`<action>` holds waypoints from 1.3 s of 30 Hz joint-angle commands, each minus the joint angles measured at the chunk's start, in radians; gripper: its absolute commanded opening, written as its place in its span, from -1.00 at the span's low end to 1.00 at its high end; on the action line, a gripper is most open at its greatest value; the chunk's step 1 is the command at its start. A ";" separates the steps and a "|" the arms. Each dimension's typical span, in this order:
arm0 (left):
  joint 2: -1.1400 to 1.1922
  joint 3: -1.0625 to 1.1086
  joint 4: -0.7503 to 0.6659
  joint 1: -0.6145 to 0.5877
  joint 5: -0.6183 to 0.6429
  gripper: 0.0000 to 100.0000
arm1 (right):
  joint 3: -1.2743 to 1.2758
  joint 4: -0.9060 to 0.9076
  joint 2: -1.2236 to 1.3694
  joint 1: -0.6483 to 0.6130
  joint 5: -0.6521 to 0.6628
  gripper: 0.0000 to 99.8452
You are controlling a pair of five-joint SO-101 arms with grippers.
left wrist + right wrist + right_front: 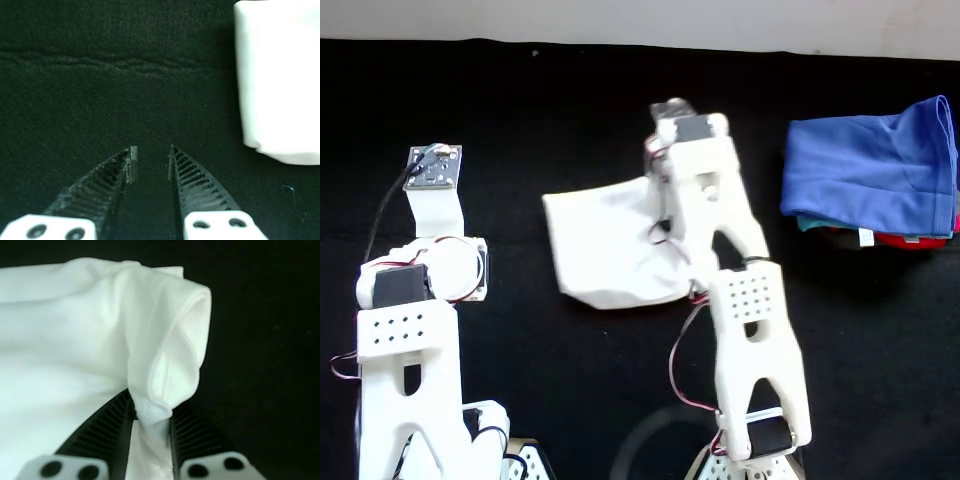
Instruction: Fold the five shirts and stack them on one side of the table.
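I judge the shirt stack (pixel 868 175) at 2 o'clock nearly complete; right gripper (pixel 151 412) pinches the white shirt (pixel 75 340), left gripper (pixel 150 162) stands spread.

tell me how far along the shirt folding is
Done: blue shirt on top of teal shirt, dark shirt and red shirt, folded and piled at one side. In hand: right gripper is shut on the white shirt; left gripper open nearby. Left: carry it to the stack, add it on top. I count five shirts.
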 commanded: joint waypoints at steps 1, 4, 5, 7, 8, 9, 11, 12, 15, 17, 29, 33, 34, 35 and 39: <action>-0.021 -0.005 0.006 -0.005 -0.006 -0.76 | -0.001 0.012 -0.200 0.085 0.046 -0.99; -0.008 -0.005 0.003 -0.005 -0.006 -0.76 | 0.087 0.012 -0.343 0.119 0.107 -0.99; 0.013 -0.008 0.002 -0.005 -0.006 -0.76 | 0.116 0.012 -0.397 0.127 0.129 -0.99; 0.088 -0.015 0.000 -0.004 -0.006 -0.76 | 0.168 0.012 -0.495 0.142 0.155 -0.99; 0.139 -0.024 -0.008 -0.004 -0.006 -0.76 | 0.186 0.012 -0.539 0.150 0.167 -0.99; 0.199 -0.041 -0.009 -0.004 -0.005 -0.76 | 0.203 0.012 -0.585 0.160 0.176 -0.99; 0.323 -0.096 -0.005 -0.001 -0.002 -0.76 | 0.219 0.012 -0.659 0.188 0.186 -0.99; 0.383 -0.131 -0.002 -0.001 -0.002 -0.76 | 0.225 0.012 -0.691 0.203 0.186 -0.99; 0.530 -0.254 0.052 -0.001 0.000 -0.76 | 0.226 0.012 -0.759 0.262 0.206 -0.99; 0.596 -0.338 0.091 -0.001 0.000 -0.76 | 0.222 0.012 -0.786 0.305 0.235 -0.99; 0.659 -0.503 0.118 0.059 0.000 -0.76 | 0.229 -0.142 -0.811 0.607 0.485 -0.99; 0.659 -0.503 0.120 0.114 0.003 -0.76 | 0.232 -0.249 -0.691 0.671 0.560 -0.99; 0.659 -0.507 0.123 0.120 0.017 -0.76 | 0.223 -0.257 -0.650 0.685 0.575 -0.99; 0.659 -0.510 0.123 0.124 0.034 -0.76 | 0.209 -0.260 -0.607 0.697 0.588 -0.99; 0.659 -0.512 0.123 0.124 0.046 -0.76 | 0.097 -0.300 -0.453 0.742 0.592 -0.99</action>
